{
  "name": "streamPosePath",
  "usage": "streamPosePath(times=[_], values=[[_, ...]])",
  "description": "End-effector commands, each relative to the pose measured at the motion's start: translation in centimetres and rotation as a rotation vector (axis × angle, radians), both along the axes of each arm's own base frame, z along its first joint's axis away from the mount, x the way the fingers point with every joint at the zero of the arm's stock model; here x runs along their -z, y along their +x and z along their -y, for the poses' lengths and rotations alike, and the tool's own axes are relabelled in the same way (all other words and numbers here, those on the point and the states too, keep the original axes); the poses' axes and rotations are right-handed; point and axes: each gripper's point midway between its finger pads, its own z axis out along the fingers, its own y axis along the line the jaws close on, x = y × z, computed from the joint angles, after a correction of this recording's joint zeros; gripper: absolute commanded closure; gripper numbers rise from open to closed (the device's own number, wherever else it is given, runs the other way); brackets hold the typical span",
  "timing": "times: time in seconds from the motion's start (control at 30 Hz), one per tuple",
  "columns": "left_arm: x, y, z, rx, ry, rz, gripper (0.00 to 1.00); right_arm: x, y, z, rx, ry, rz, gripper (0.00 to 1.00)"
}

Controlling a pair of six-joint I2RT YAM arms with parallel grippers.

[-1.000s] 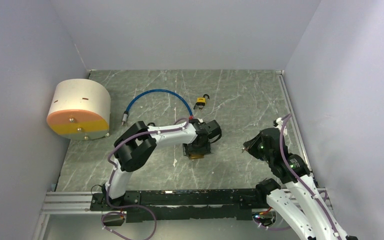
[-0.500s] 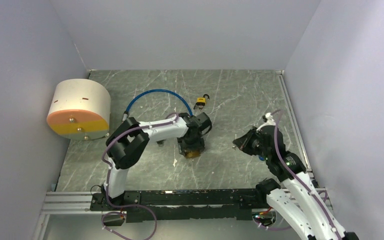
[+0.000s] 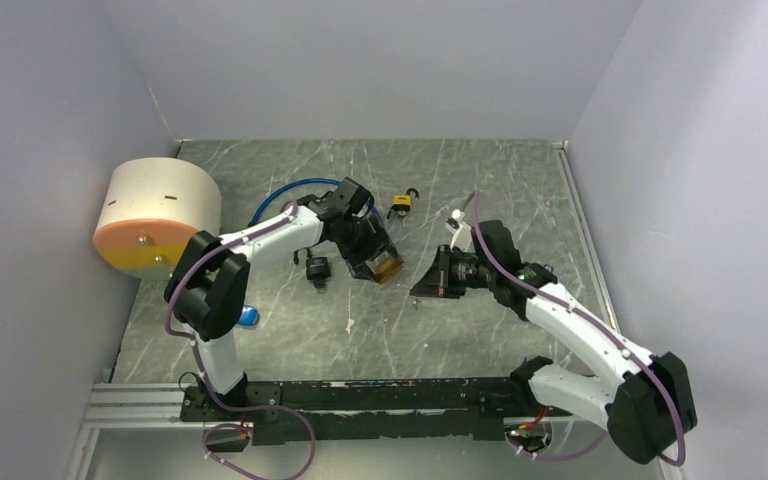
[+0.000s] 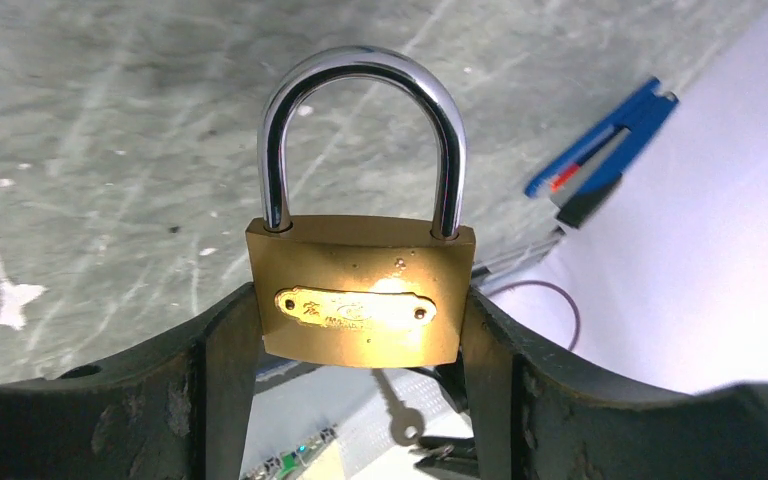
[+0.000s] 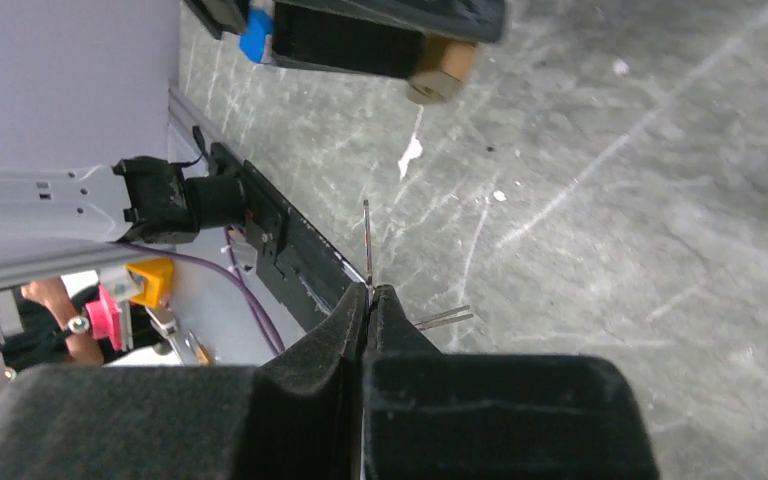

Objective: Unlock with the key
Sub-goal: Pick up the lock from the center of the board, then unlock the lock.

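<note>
A brass padlock (image 4: 360,300) with a closed steel shackle (image 4: 360,70) is gripped by its sides in my left gripper (image 4: 360,335), held above the table. In the top view the left gripper (image 3: 372,258) holds the padlock (image 3: 389,266) with its bottom facing right. My right gripper (image 5: 368,292) is shut on a thin metal key (image 5: 367,240), whose blade sticks out from the fingertips. In the top view the right gripper (image 3: 422,289) sits just right of the padlock, a short gap apart. The key (image 4: 397,408) shows below the padlock in the left wrist view.
A small yellow padlock (image 3: 401,206) and a blue cable (image 3: 300,188) lie behind the left gripper. A cream and orange drum (image 3: 158,215) stands at the left. A black part (image 3: 317,272) and a blue clip (image 3: 248,316) lie near the left arm.
My left arm has lifted the brass padlock and turned it. My right arm has reached left with the key, close to the padlock.
</note>
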Motion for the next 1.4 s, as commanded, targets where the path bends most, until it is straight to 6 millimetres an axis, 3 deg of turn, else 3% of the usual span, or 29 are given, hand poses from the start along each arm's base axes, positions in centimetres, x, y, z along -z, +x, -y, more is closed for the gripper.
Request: streamPosePath(times=[0.0, 0.2, 0.5, 0.9, 1.37], values=[[-5.2, -0.3, 2.8, 0.029, -0.226, 0.013, 0.8, -3.7, 1.4, -2.5, -0.109, 0.049, 0.146, 1.0], [-5.5, -0.3, 2.3, -0.014, -0.23, 0.016, 0.81, -2.2, 3.2, -2.7, -0.063, -0.017, 0.109, 1.0], [-5.3, -0.4, 2.3, -0.033, -0.242, 0.01, 0.81, 0.2, 2.9, -3.2, -0.105, -0.083, 0.03, 1.0], [-5.7, -0.2, 1.8, -0.06, -0.245, 0.021, 0.82, 1.3, 4.7, -3.7, -0.043, -0.136, -0.052, 1.0], [-5.5, 0.3, 1.6, -0.088, -0.236, 0.027, 0.82, 0.9, 4.0, -3.5, -0.06, -0.125, -0.035, 1.0]])
